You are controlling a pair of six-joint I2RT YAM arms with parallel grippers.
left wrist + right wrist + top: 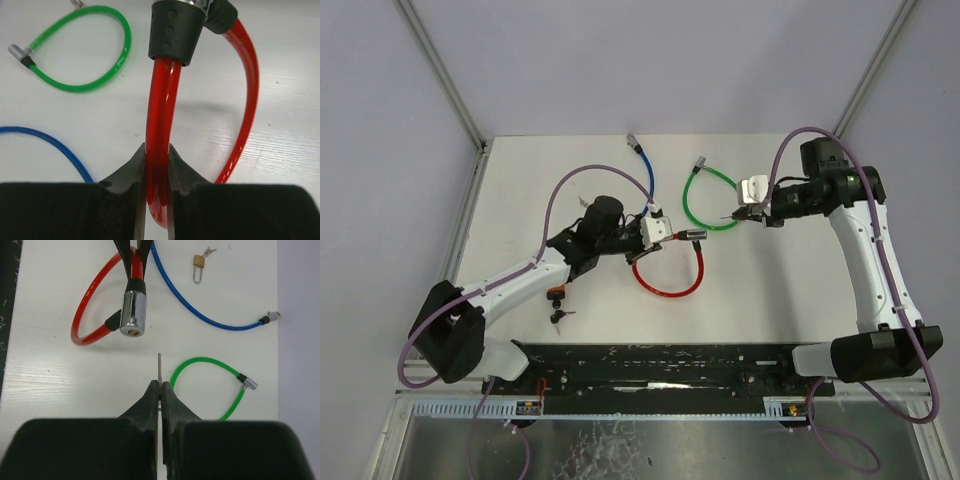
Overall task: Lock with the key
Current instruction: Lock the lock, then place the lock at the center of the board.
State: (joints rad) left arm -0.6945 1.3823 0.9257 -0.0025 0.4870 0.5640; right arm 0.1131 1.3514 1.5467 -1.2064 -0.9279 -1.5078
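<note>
The top camera looks down from high. Both wrist cameras sit close, sharing the red cable [159,125] at 12 o'clock.

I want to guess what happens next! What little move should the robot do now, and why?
Probably the right claw should ease its key forward toward the keyhole, shifting slightly sideways to line up. The key points toward the silver lock barrel but is not touching it, and the left claw grips the red cable.
</note>
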